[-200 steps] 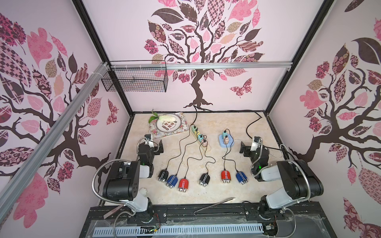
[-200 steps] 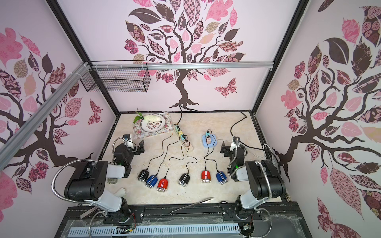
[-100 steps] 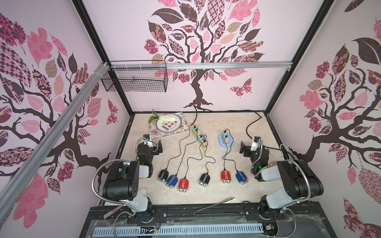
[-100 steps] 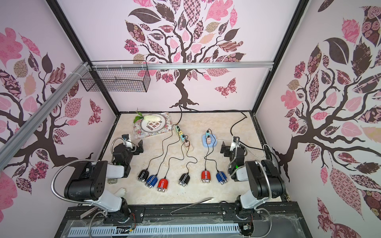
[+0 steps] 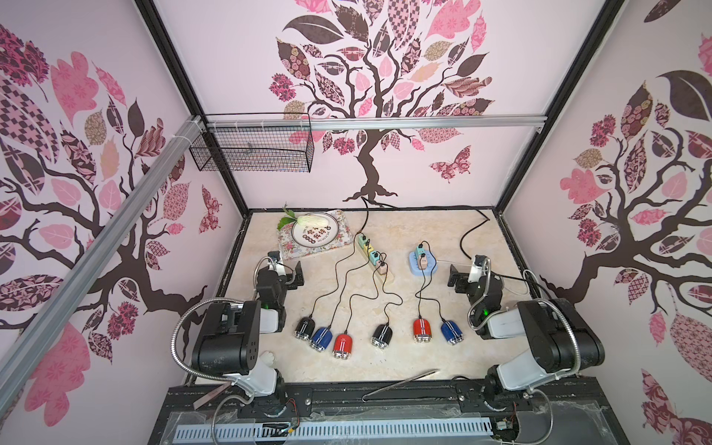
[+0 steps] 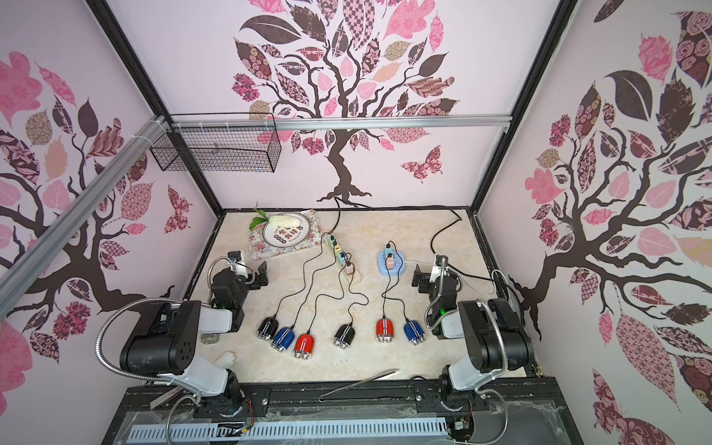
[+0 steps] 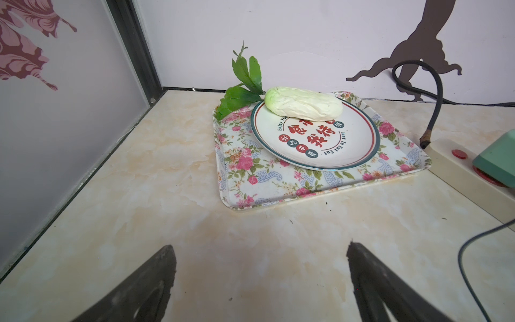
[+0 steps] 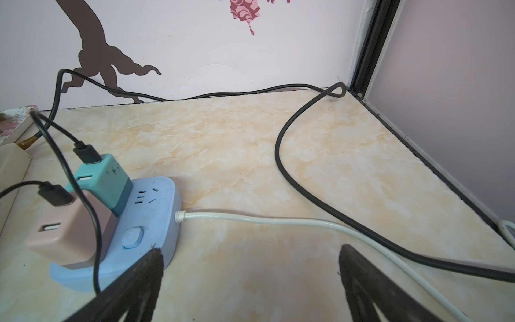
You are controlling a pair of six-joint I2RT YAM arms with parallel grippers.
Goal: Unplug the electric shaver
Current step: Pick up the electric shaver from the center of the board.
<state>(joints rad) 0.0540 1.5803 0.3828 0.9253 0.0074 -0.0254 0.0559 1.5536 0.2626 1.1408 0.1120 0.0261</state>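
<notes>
Top views: left claw (image 5: 289, 268) and right claw (image 5: 463, 277) still spread, seemingly unmoved.

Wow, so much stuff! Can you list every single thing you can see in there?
electric shavers: six; two black, two blue, two red; in a row nearest the robot, black cables attached
beige power strip: one; beige; middle, beside the tray
blue power strip: one; light blue; to the right of the beige one
chargers: two seen close up; teal and pink; plugged into the blue power strip
tray: one; floral; far left corner
plate: one; white, dark rim; on the tray
cabbage: one; pale green; on the plate
leaf sprig: one; green; beside the cabbage
wire basket: one; black; hanging at the back wall
tongs: one; metal; front edge
left pincer: black; open, facing the tray
right pincer: black; open, beside the blue power strip
</notes>
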